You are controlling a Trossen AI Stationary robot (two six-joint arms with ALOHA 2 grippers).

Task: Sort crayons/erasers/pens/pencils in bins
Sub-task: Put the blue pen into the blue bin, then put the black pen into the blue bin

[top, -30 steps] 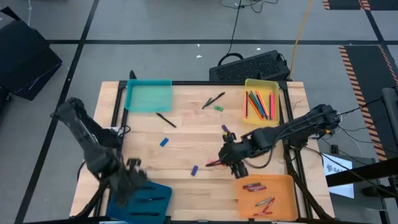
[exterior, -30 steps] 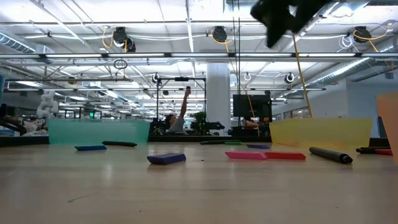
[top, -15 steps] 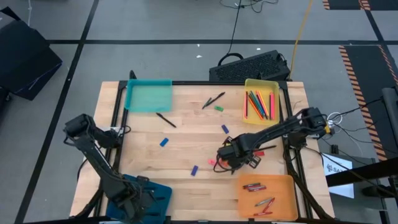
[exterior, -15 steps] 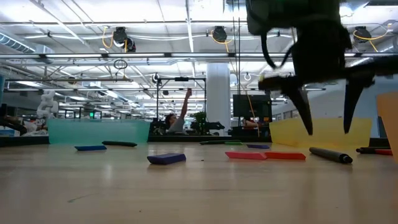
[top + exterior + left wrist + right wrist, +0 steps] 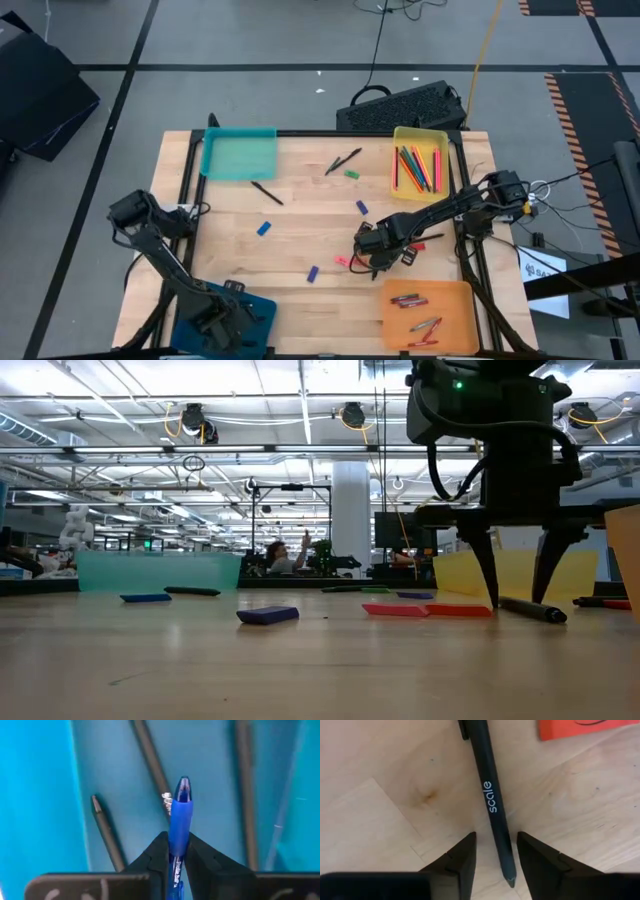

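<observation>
Right wrist view, right gripper [image 5: 495, 857] low over the wooden table [image 5: 380, 810], fingers spread apart on both sides of a black pen [image 5: 490, 800] lying flat, left gripper [image 5: 174, 865] above the dark blue bin [image 5: 45, 795], clenched on a blue pen [image 5: 179, 815].

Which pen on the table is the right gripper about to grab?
The black pen printed "scale", lying between the right gripper's open fingers; the other loose pens lie farther off, toward the teal bin.

A large industrial robotics lab. Exposed ceiling beams with hanging cable reels [image 5: 195, 420] span the open hall. Striped hazard tape [image 5: 578, 110] marks the grey floor.
</observation>
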